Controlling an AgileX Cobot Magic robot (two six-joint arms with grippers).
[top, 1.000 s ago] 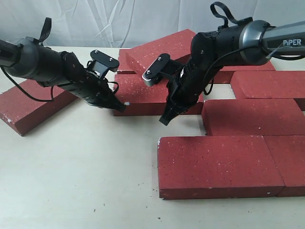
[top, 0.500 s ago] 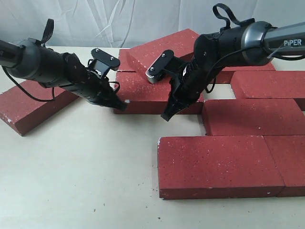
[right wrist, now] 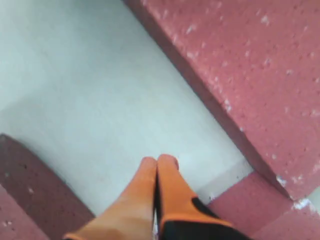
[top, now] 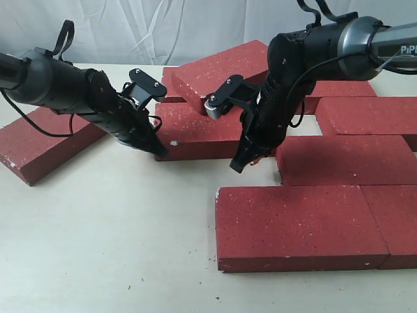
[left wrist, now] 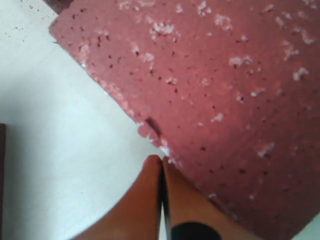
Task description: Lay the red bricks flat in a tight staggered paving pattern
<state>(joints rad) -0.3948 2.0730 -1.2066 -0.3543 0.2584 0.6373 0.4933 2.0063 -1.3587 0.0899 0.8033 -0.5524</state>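
Front rt: brick pair (top: 293,225) flat, butted end to end on table (top: 104,248). Behind: mid brick (top: 195,130) flat. L gripper (top: 160,152) clenched, empty, tip at its near-left corner. R gripper (top: 237,167) clenched, empty, by its rt end, over table. To left, lone brick (top: 39,147) well apart. Rear: top brick (top: 221,65) tilted on others.
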